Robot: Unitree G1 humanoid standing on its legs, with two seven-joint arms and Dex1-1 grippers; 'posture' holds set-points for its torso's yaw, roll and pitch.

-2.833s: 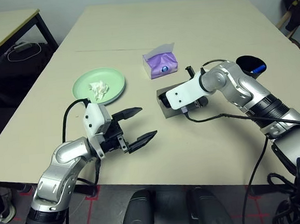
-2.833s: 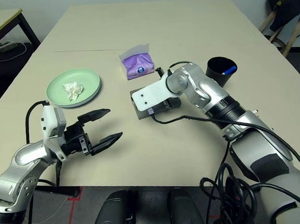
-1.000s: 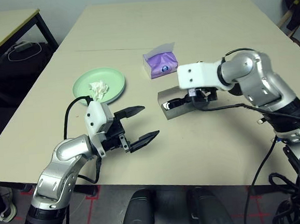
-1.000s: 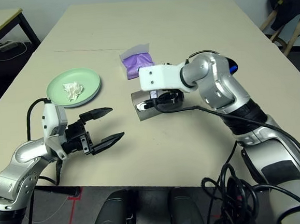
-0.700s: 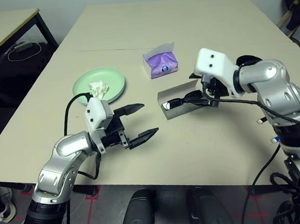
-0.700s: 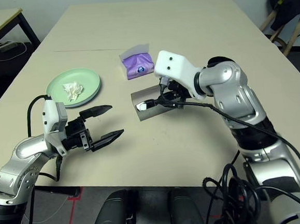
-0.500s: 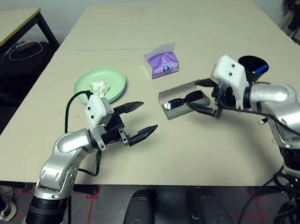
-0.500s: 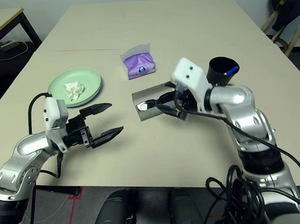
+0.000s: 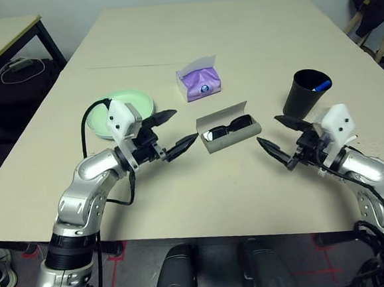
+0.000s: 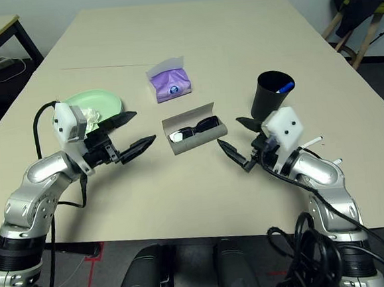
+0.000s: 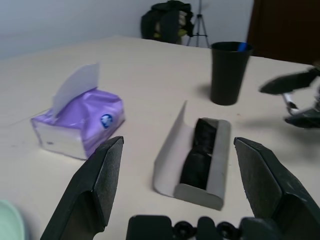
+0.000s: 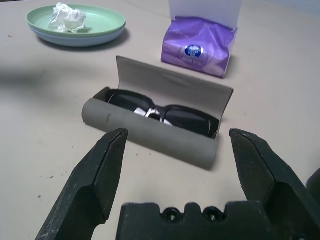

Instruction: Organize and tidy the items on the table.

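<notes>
- Left gripper (image 9: 171, 130): fingers spread wide and holding nothing, pointing level across the table (image 9: 191, 44) toward the glasses case (image 9: 230, 132). The case lies just beyond the fingertips, apart from them.
- Right gripper (image 9: 276, 143): fingers likewise spread wide and empty, aimed at the case from the opposite side. The near end of the case sits just past the fingertips, not touching.
- Glasses case: grey, oblong, lid standing open. It rests flat on the table between the two grippers.
- Sunglasses (image 12: 159, 113): black, lying inside the open case, lenses along its length.
- Plates (image 12: 77, 27): a mint green plate stacked on a pale blue one, behind and beside the left gripper's fingers. From the head camera the left wrist covers part of the rim.
- Tissue (image 12: 66, 17): crumpled, white, lying on the green plate.
- Cup (image 9: 306, 94): black, upright, just beyond the right gripper's fingers. A blue-tipped object stands inside it; what it is cannot be told.
- Tissue pack (image 9: 200, 82): purple, with a white sheet standing up, on the far side of the case from both sets of fingers.
</notes>
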